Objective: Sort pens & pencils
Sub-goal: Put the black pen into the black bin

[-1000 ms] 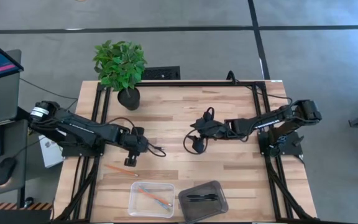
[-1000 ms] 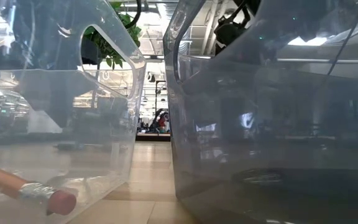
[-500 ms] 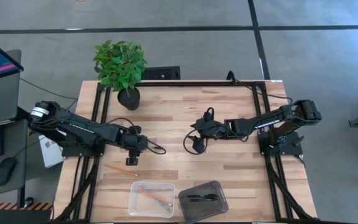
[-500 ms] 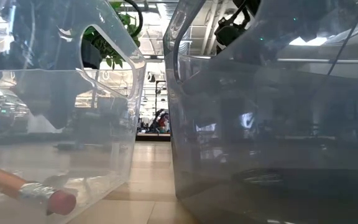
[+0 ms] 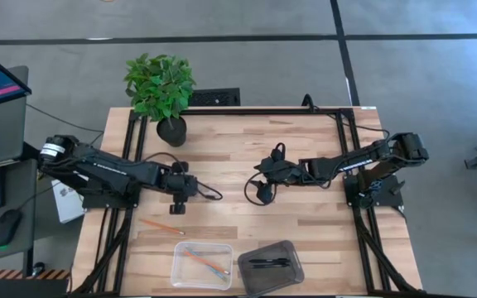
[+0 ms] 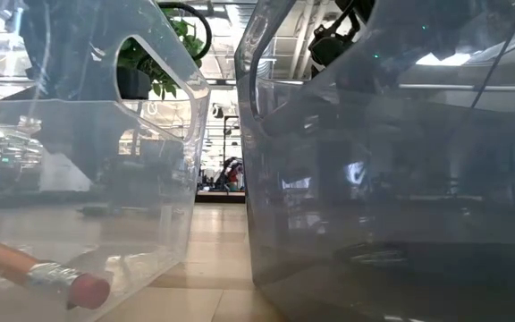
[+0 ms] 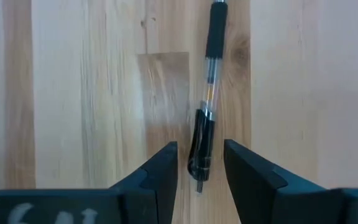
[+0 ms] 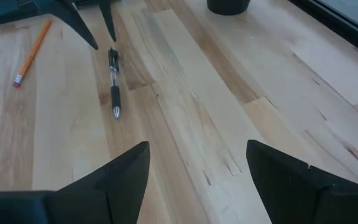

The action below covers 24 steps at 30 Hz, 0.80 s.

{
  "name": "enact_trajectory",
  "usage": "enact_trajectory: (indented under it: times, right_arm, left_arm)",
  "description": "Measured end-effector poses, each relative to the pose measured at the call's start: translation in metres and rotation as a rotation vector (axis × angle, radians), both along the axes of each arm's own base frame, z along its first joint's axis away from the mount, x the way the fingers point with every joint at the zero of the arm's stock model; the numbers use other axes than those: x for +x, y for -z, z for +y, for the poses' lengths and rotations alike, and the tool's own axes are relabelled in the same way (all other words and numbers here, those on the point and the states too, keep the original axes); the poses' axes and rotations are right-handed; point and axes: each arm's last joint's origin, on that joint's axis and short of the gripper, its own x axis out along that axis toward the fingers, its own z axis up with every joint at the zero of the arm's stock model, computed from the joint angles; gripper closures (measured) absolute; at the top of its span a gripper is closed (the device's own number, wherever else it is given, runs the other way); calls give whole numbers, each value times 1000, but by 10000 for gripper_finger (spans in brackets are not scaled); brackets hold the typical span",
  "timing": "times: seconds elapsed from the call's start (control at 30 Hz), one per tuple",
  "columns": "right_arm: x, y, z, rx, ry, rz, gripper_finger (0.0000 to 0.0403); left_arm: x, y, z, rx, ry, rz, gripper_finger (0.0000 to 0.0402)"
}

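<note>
A pen (image 7: 205, 116), black at both ends with a clear middle, lies loose on the wooden surface (image 5: 247, 149), its clip end sitting between the spread fingers (image 7: 160, 177) of the left gripper (image 7: 200, 169). The fingers stand either side of the pen with a gap on each, so the gripper is released and grasping nothing. From the right wrist view the same pen (image 8: 113, 83) shows just below the left gripper's finger tips (image 8: 109, 18), and an orange pencil (image 8: 32, 51) with a pink eraser lies well apart from it on the bare wood. From above, that pencil (image 5: 161, 226) lies on the surface between the left gripper (image 5: 177, 207) and the clear bin (image 5: 201, 264) at the near edge. Inside the clear bin lie an orange pencil (image 5: 199, 259) and a blue-grey one crossing it. Just beside it stands a grey bin (image 5: 270, 266) with two black pens (image 5: 268, 262) in it. The right gripper (image 5: 262, 192) hangs near the middle of the surface with its fingers (image 8: 122, 174) wide apart, holding nothing. A potted plant (image 5: 161, 93) stands at the far left corner, clear of both arms. At table height the two bins fill the view, with a pencil's eraser end (image 6: 70, 286) seen through the clear wall.
</note>
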Motion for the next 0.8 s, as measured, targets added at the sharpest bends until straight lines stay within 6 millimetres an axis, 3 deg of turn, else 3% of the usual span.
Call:
enact_trajectory:
  times: [0.4,0.8]
  right_arm:
    - [0,0,0,0,0,0,111]
    - [-1,1,0,-1,0,15,111]
  left_arm:
    - [2,3,4,-43,4,12,281]
    - [17,43,8,-48,39,201,282]
